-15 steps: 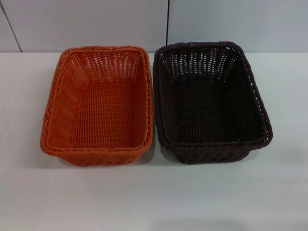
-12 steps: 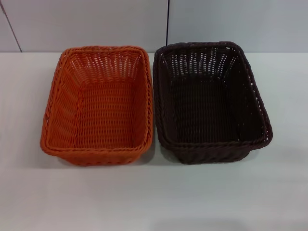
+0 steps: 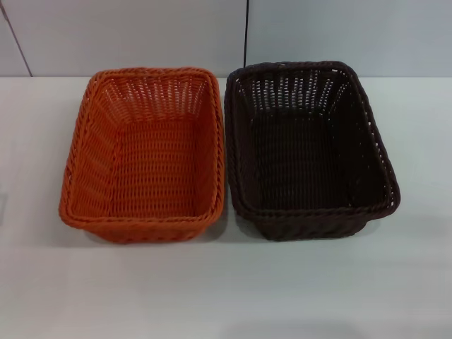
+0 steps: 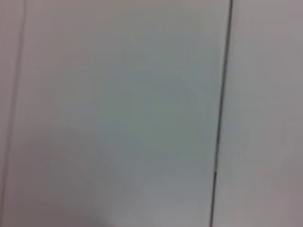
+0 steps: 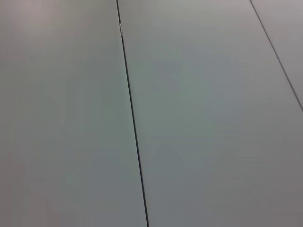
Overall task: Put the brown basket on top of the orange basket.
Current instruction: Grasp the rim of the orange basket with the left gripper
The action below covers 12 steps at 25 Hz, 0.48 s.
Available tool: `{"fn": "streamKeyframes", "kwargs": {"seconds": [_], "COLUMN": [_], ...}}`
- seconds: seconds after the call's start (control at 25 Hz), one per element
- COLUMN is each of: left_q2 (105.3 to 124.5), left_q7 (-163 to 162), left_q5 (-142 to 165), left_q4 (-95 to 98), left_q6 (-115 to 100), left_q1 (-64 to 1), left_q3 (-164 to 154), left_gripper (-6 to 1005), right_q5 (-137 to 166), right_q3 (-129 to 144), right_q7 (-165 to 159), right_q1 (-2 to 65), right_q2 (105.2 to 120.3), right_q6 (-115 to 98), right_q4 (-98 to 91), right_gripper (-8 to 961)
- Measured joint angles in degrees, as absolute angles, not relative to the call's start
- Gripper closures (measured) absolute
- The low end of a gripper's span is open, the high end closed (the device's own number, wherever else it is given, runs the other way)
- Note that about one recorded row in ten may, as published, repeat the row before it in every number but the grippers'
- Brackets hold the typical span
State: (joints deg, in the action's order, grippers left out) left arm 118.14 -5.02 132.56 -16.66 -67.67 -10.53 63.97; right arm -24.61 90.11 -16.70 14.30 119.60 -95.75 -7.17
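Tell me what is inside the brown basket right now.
Nothing: the brown basket shows only its own woven floor and openwork sides. The near wall's inner face is hidden from the head view. The orange basket beside it also looks empty.

Orange basket [image 3: 145, 155] touches brown basket [image 3: 307, 148] (rims meeting); table [image 3: 226, 289] bare around.

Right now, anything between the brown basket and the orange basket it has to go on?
Nothing visible. The brown basket sits right beside the orange basket, rims nearly touching; both look empty. Neither gripper is in view.
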Motion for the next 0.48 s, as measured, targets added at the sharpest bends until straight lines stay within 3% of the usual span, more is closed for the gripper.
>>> {"fn": "streamKeyframes", "kwargs": {"seconds": [0.16, 0.2, 0.28, 0.32, 0.4, 0.44, 0.48], "left_q2": [116.99, 114.16, 114.16, 111.17, 111.17, 106.71, 106.45], "left_q7": [-5.37, -6.15, -6.15, -6.70, -6.70, -6.03, -6.13], "left_q5": [134.17, 137.60, 137.60, 140.16, 140.16, 148.66, 151.97], "left_q4": [-19.31, -26.64, -26.64, -36.16, -36.16, -57.93, -63.73], "left_q6": [-66.55, -61.27, -61.27, -53.86, -53.86, -34.55, -28.05], "left_q1": [-10.51, -9.22, -9.22, -7.23, -7.23, -2.22, -0.90], "left_q3": [63.61, 63.60, 63.60, 63.85, 63.85, 69.00, 71.37], "left_gripper": [224, 225, 226, 226, 228, 228, 229], "right_q5": [-24.61, -24.61, -24.61, -24.61, -24.61, -24.61, -24.61], "right_q3": [90.10, 90.09, 90.09, 90.09, 90.08, 90.09, 90.08], "right_q7": [-16.70, -16.70, -16.70, -16.70, -16.70, -16.70, -16.70], "right_q1": [14.21, 14.19, 14.15, 14.10, 13.97, 13.91, 13.85], "right_q2": [119.58, 119.58, 119.56, 119.56, 119.55, 119.54, 119.54], "right_q6": [-95.85, -95.86, -95.87, -95.88, -95.88, -95.86, -95.82], "right_q4": [-7.29, -7.29, -7.29, -7.30, -7.30, -7.30, -7.29], "right_gripper": [137, 137, 137, 137, 137, 137, 137]}}
